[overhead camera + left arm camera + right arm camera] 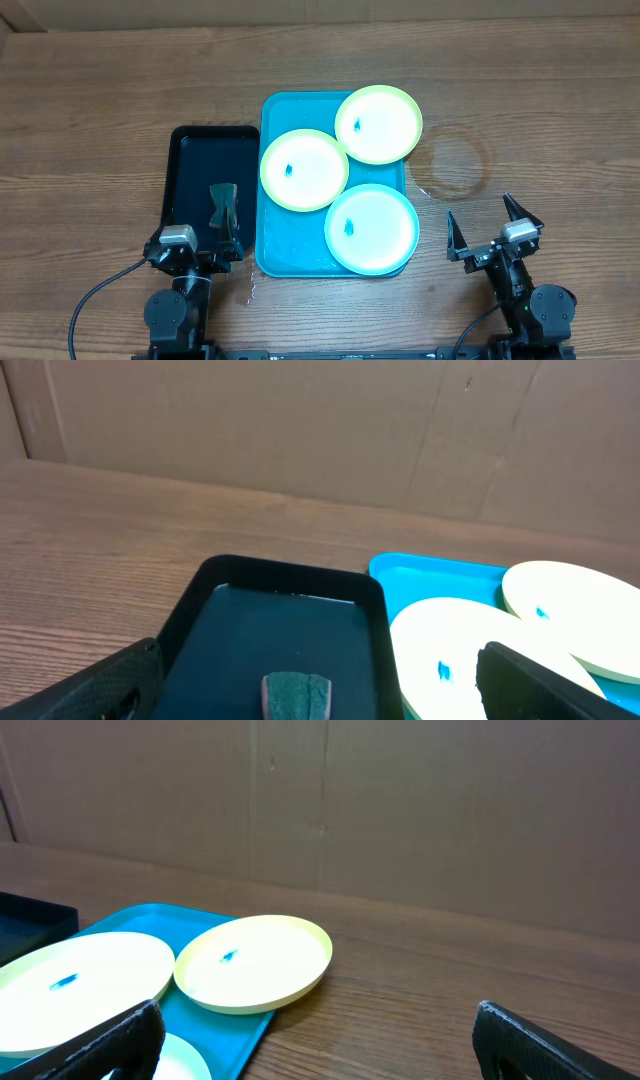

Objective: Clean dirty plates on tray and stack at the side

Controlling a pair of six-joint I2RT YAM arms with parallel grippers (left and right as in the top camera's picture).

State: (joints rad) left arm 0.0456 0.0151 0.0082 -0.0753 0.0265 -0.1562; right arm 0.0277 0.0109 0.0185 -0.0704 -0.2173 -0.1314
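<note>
Plates point(310, 178) are lying on the tray point(284, 250) in the middle of the table point(100, 90), three of them. We are judging that none is cleaned yet, since each is showing a small blue smudge point(289, 168) and nothing is standing stacked at the side. We are reading this as the very start of the job.

Going from the left, the black tray point(190, 165) is sitting just beside the tray, with a green sponge point(295, 695) lying at its near end. The left gripper point(318, 655) is hovering there with its fingers spread wide and nothing held, the sponge sitting roughly centred between them. Next, the left plate point(300, 150), green-rimmed, is lying flat. The far plate point(378, 123), also green-rimmed, is overlapping its edge and hanging out over the tray's right rim. The blue plate point(371, 228) is lying nearest us, just beside the left plate. On the right, the right gripper point(482, 220) is waiting over bare table, fingers likewise wide apart and empty.

We are expecting the next move to be the left gripper's — dropping onto the sponge and closing on it. Wiping is then likely calling for the right gripper to steady a plate, and the far plate, riding on top, is looking like the one to take first.
</note>
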